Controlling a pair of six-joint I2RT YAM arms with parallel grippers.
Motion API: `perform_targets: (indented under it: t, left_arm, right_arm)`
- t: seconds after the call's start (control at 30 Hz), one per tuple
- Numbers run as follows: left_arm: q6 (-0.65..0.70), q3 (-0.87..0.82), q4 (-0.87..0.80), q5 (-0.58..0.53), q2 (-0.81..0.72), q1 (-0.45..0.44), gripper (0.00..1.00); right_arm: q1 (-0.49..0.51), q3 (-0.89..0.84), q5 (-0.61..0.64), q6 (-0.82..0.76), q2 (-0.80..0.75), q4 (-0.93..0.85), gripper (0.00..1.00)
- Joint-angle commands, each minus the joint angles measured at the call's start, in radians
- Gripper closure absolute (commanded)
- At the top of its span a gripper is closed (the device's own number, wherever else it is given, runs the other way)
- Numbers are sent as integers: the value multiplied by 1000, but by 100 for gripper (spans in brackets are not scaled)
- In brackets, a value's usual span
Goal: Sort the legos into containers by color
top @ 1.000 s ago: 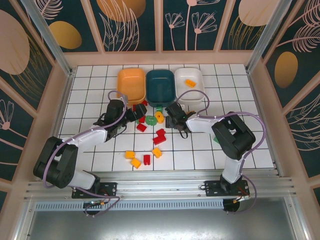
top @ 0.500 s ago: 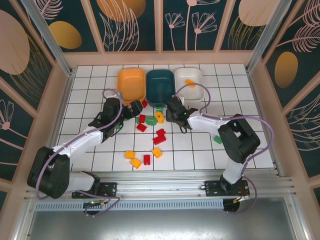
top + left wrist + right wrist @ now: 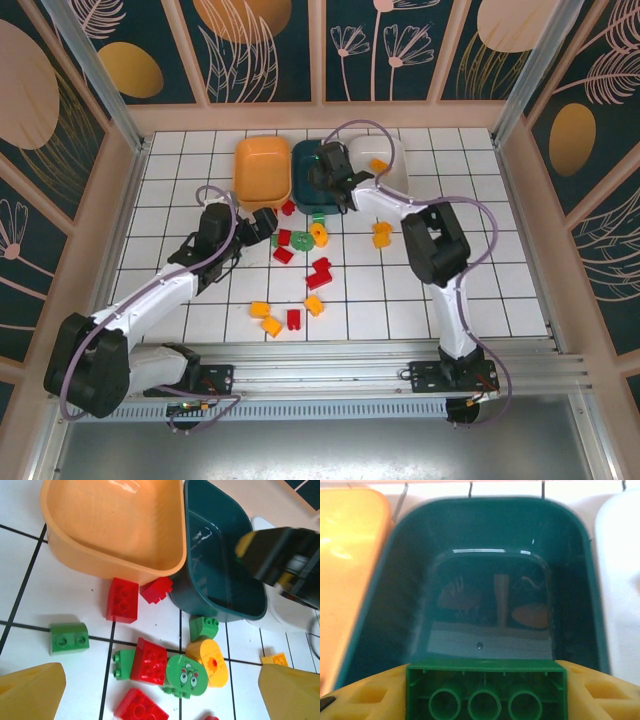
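The legos [image 3: 150, 661] are mostly gathered on the tiled floor just in front of the teal tray [image 3: 485, 555]. One green brick [image 3: 486, 692] is held in the clenched right claw [image 3: 326, 168] directly above that tray. It is judged to be held there for dropping, green being matched to teal. The teal tray is seen to be bare inside. Three trays are counted: the teal one, an orange tray [image 3: 110, 525] set right beside it on the left and likewise bare, and a white tray [image 3: 392, 148] on its right, in which one yellow brick [image 3: 378, 163] lies. Yellow therefore appears to be assigned to white, and red, by elimination, to orange. The left claw [image 3: 265, 222] is released, its fingers [image 3: 32, 690] spread wide, and is hung over the cluster in front of the teal tray, probably so that the next brick can be taken. In the left wrist view four red, four green and two yellow pieces are counted there, with a sliver of another red at the bottom edge. From above, six yellow bricks are counted on the floor in front of the trays; the full number of red ones cannot be told.
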Motion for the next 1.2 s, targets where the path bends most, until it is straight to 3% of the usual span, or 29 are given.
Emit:
perform_targets:
  t: [0.0, 0.1, 0.23, 0.63, 0.8, 1.17]
  left_arm:
    - [14, -13, -44, 25, -45, 1, 2]
    - [32, -6, -66, 38, -60, 1, 2]
    - [37, -3, -83, 52, -57, 1, 3]
    - [45, 20, -103, 90, -46, 1, 4]
    - [59, 15, -107, 149, -49, -1, 12]
    - [74, -24, -124, 161, 20, -93, 21]
  right_arm:
    - [-11, 147, -20, -34, 66, -81, 51]
    - [-14, 258, -41, -54, 140, -140, 46]
    - [-17, 396, -35, -68, 218, -232, 31]
    - [-15, 407, -5, -89, 143, -255, 24]
    - [5, 199, 11, -88, -21, -168, 24]
    - [-1, -507, -11, -10, -534, 59, 32]
